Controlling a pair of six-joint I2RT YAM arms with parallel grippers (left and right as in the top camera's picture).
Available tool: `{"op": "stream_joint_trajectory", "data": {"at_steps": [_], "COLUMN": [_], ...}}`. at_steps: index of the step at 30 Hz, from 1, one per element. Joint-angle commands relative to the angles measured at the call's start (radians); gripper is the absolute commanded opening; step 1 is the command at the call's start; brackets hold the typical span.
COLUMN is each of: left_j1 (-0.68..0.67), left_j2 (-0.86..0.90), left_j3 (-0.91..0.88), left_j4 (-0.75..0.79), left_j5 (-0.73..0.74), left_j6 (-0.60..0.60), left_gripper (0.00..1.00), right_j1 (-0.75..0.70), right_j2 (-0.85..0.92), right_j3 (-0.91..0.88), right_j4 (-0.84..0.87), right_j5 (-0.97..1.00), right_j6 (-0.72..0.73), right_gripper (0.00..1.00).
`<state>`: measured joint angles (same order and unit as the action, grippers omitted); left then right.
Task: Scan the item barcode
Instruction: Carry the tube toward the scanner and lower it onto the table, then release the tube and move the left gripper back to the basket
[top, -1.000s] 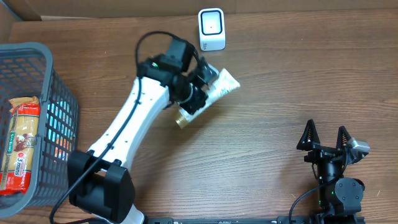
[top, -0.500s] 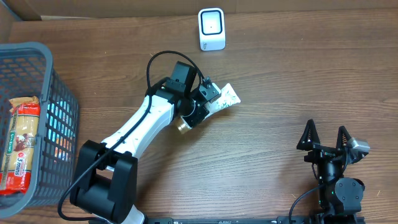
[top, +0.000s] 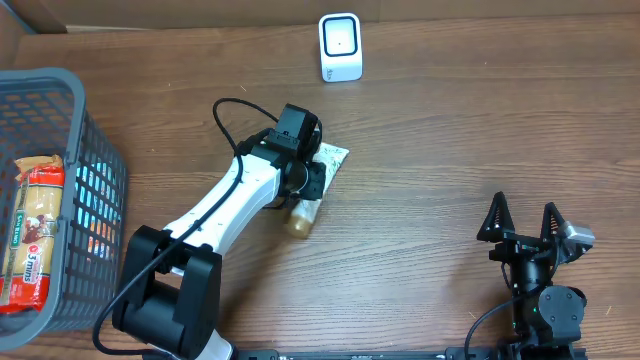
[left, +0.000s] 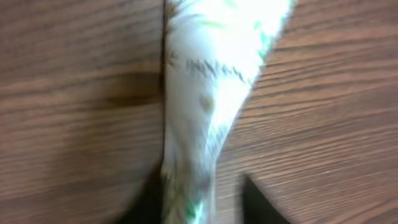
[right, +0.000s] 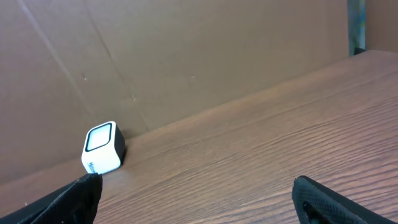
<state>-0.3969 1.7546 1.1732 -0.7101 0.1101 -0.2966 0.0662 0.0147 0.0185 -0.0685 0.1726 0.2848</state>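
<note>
The item is a white tube with green print and a tan cap, lying on the wooden table. My left gripper sits over its middle. In the left wrist view the tube runs down between the jaws of the left gripper. The jaws stand slightly apart, with a gap of bare wood between the tube and the right finger. No barcode is readable in this blurred view. The white scanner stands at the table's back edge. My right gripper rests open and empty at the front right.
A grey mesh basket at the far left holds a red and yellow packet. The right wrist view shows the scanner against a brown cardboard wall, beyond the right gripper.
The left arm has brought the tube down and back from near the scanner onto the table. Its jaws have loosened from the tube. The right arm has not moved.
</note>
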Motion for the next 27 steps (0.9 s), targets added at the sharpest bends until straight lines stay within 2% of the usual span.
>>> {"op": "stream_joint_trajectory", "data": {"at_steps": [1,2,7,10,16,18,22,27], "left_j1": [0.002,0.002,0.011,0.035,0.168,0.245,0.373,0.56], "left_j2": [-0.014,-0.014,-0.018,-0.032,-0.082,-0.085,-0.085,-0.085], "left_j3": [0.006,0.006,0.022,0.103,0.477,0.689,0.981,1.162], "left_j4": [-0.005,-0.009,-0.023,-0.072,-0.317,-0.429,-0.568,-0.7], "left_j5": [0.068,0.074,0.073,0.068,0.013,0.013,0.013,0.009], "left_j6": [-0.098,-0.091,-0.062,-0.04,0.033,0.065,0.087,0.063], "left_gripper": [0.85,1.0,1.0,1.0,1.0,1.0,1.0,1.0], "right_j1": [0.001,0.001,0.001,0.001,0.001,0.001,0.001,0.001], "right_j2": [-0.011,-0.011,-0.011,-0.011,-0.011,-0.011,-0.011,-0.011], "right_j3": [-0.011,-0.011,-0.011,-0.011,-0.011,-0.011,-0.011,-0.011], "right_j4": [0.006,0.006,0.006,0.006,0.006,0.006,0.006,0.006], "right_j5": [0.01,0.01,0.01,0.01,0.01,0.01,0.01,0.01], "right_j6": [0.002,0.002,0.002,0.002,0.002,0.002,0.002,0.002], "right_gripper": [1.0,1.0,1.0,1.0,1.0,1.0,1.0,1.0]}}
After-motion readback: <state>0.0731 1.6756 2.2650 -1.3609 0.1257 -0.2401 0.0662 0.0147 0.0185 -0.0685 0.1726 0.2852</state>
